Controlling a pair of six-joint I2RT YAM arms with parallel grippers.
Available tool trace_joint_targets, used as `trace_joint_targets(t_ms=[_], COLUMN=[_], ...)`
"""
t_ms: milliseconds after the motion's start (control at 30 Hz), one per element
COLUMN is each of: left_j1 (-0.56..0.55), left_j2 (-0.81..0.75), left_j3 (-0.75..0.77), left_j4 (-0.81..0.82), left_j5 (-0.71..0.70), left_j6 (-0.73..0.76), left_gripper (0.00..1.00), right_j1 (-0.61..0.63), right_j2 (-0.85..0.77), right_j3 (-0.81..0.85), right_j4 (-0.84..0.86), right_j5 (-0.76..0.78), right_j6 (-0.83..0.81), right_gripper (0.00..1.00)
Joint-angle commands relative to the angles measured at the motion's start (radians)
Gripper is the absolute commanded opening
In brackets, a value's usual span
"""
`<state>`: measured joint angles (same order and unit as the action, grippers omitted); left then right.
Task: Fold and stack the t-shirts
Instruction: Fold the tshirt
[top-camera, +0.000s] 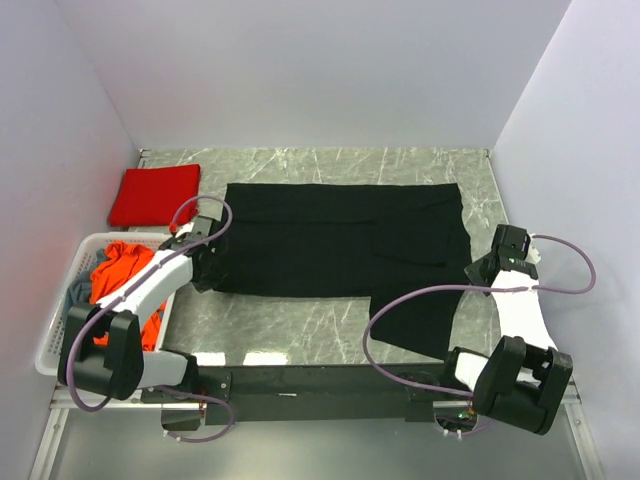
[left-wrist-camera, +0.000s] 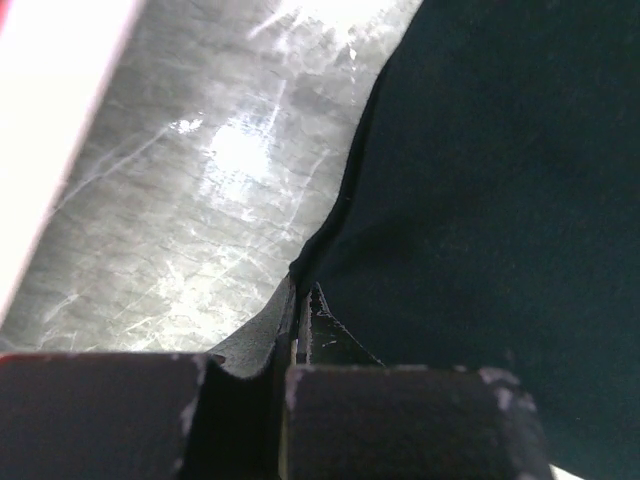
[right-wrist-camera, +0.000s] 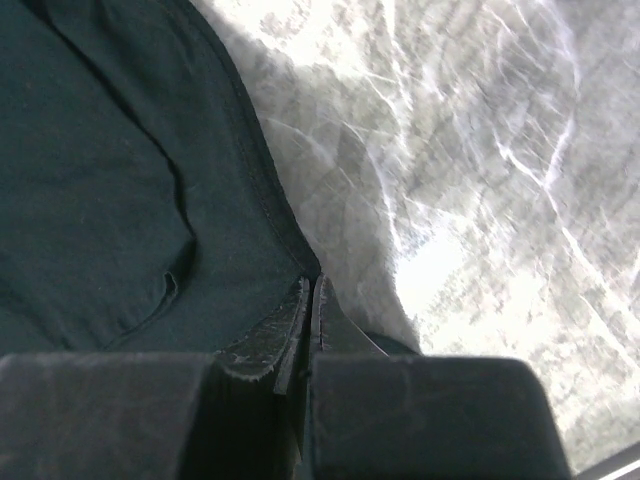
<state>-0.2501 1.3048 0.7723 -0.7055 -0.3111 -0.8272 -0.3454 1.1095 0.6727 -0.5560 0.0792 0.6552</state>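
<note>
The large black t-shirt lies spread across the middle of the table, one part hanging toward the near edge at the right. My left gripper is shut on its left edge; the left wrist view shows the fingers pinched on the black cloth. My right gripper is shut on its right edge, the cloth pinched at the fingertips. A folded bright red t-shirt lies at the back left. An orange-red t-shirt and a grey-blue one lie in the basket.
A white perforated basket stands at the left edge beside the left arm. White walls close in the back and both sides. The marble tabletop shows in front of the black shirt.
</note>
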Motion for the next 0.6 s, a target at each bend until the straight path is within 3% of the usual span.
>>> trace_joint_targets(t_ms=[0,233,567], left_j1=[0.038,0.066,0.071], left_j2=[-0.019,0.065,0.307], left_j3=[0.024,0.188,0.409], left_j4=[-0.037,-0.061,-0.060], left_j5=[0.021,0.001,-0.026], left_j6=[0.031,0.088,0.134], left_gripper=[0.01,0.01,0.01], right_j1=[-0.021,-0.021,-0.014], right_j2=[-0.014,0.094,0.341], right_j3=[0.011,0.157,0.359], right_j4=[-0.032,-0.036,-0.028], right_j5=[0.019,-0.039,-0.078], right_j6=[-0.002,-0.026,-0.075], right_gripper=[0.00,0.00,0.00])
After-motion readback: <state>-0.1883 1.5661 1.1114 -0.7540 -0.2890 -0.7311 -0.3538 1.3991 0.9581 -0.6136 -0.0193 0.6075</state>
